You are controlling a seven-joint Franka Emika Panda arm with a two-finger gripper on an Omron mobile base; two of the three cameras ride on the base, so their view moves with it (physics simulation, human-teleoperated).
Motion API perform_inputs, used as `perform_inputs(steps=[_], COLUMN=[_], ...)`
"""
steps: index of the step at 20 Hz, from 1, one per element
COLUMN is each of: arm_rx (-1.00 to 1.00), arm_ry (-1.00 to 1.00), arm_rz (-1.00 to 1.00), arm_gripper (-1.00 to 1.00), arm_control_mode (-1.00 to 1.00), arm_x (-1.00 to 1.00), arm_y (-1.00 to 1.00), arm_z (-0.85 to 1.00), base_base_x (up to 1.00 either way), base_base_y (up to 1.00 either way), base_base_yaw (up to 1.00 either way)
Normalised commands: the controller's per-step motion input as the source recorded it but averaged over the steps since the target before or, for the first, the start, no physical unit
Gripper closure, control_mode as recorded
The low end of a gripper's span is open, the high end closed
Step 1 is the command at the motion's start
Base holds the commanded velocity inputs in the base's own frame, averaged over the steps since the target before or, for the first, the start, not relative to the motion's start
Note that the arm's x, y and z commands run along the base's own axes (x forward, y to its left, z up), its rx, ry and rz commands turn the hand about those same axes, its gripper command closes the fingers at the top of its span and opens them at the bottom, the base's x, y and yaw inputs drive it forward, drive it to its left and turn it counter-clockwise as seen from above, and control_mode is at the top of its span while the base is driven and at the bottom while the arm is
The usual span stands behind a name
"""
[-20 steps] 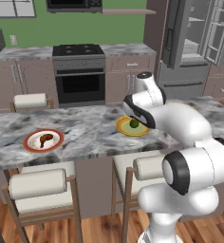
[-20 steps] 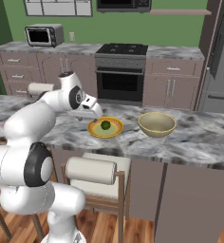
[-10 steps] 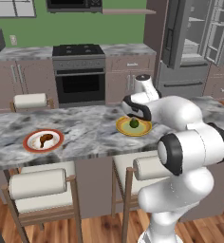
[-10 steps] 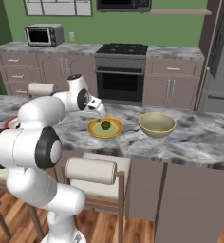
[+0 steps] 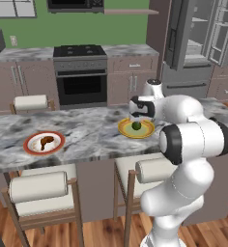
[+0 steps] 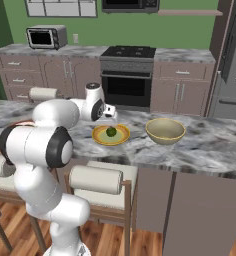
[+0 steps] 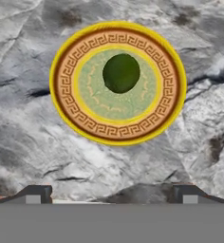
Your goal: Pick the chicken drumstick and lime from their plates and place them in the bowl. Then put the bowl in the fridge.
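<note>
Hovering above the yellow plate [image 7: 61, 90], the gripper [image 7: 112, 192] has its jaws spread wide w/ nothing between them; in the hand view both dark fingertips [image 7: 34, 193] sit at the bottom edge, well apart, over bare marble; the lime [image 7: 121, 72] lies on the plate's pale green centre, a bit off-middle, untouched. From the left base view the gripper [image 5: 136, 114] hangs just over the lime [image 5: 136, 126] on the yellow plate [image 5: 124, 129]; the arm reaches in from the lower right. Chicken drumstick [image 5: 45, 141] rests on the white plate w/ orange-red rim [image 5: 31, 146], far to the left on the same marble counter [image 5: 87, 135], well apart from the gripper. In the right base view the bowl [image 6: 165, 131] stands just right of the yellow plate [image 6: 99, 137], near but not touching; looks empty inside; lime [image 6: 111, 132] dark green in the plate's middle; gripper [image 6: 110, 113] just above and behind it. Fridge [image 5: 195, 43] at far right behind the counter, doors open, pale shelves & door racks showing. Oven [image 5: 81, 72] along the far wall; toaster oven [image 6: 46, 36] on the far-left counter; two stools [image 5: 38, 190] pushed in at the near side of the counter.
</note>
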Motion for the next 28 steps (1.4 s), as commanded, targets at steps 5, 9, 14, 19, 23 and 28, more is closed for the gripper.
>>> perform_inputs(steps=[5, 9, 14, 19, 23, 28], arm_rx=[0.03, 0.03, 0.00, -0.03, -0.05, -0.01], arm_ry=[0.00, 0.00, 0.00, 0.00, 0.00, 0.00], arm_rz=[0.06, 0.00, 0.00, 0.03, 0.03, 0.03], arm_gripper=[-1.00, -1.00, -1.00, -1.00, -1.00, -1.00], arm_control_mode=[-1.00, -1.00, -1.00, -1.00, -1.00, -1.00], arm_x=[0.43, 0.48, 0.48, 0.40, 0.41, 0.44], arm_y=[-0.01, 0.00, 0.03, -0.01, 0.00, 0.00], arm_z=[-0.23, -0.24, -0.24, -0.34, -0.30, -0.23], base_base_x=[0.00, 0.00, 0.00, 0.00, 0.00, 0.00], base_base_y=[0.00, 0.00, 0.00, 0.00, 0.00, 0.00], base_base_yaw=[0.00, 0.00, 0.00, 0.00, 0.00, 0.00])
